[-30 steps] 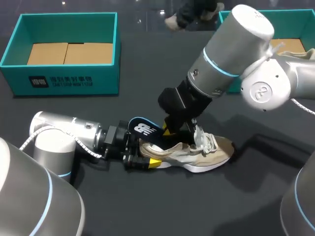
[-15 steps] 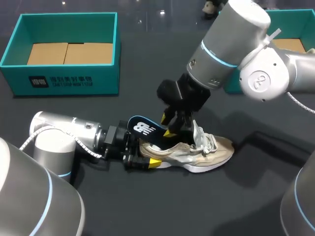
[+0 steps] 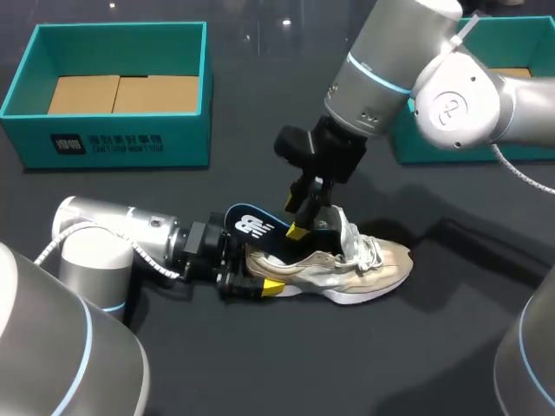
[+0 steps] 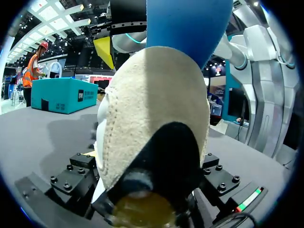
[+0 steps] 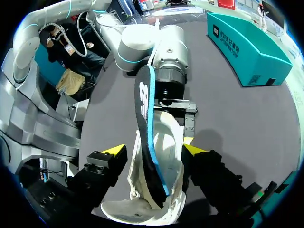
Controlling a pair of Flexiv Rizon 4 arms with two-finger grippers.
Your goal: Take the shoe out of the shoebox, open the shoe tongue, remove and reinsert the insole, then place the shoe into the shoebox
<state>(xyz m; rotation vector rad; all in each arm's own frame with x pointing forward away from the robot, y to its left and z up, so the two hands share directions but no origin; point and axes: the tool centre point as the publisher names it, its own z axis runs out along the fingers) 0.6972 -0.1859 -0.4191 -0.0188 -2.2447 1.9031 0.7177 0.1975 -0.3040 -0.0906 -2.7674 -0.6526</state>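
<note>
Nearest me, the left hand (image 3: 245, 279) is clamped on the heel of the soft beige and white laced sneaker (image 3: 364, 264), which lies on its sole on the dark counter (image 3: 451, 347) with its toe pointing away from that hand. A thin blue and black foam insole (image 3: 253, 227) sticks half out of the heel opening, its front end inside the sneaker. Just above it hangs the right hand (image 5: 153, 149), fingers spread, gripping nothing. Farther back stands a teal cardboard shoebox (image 3: 104, 139), and a second teal box (image 3: 520, 43) sits at the far right; I cannot tell which one the sneaker belongs to. The sneaker looks light, with a mesh upper that would cave in under a squeeze, so the firmer heel cup or the sole is the better hold. The insole should flex and buckle easily, so it is best pinched flat across its raised heel end. The left wrist view shows the suede heel and black collar close up, with the blue insole rising behind. The right wrist view alone shows that the insole stands between the yellow tips with a gap on each side. The head and right wrist views show both boxes.
</note>
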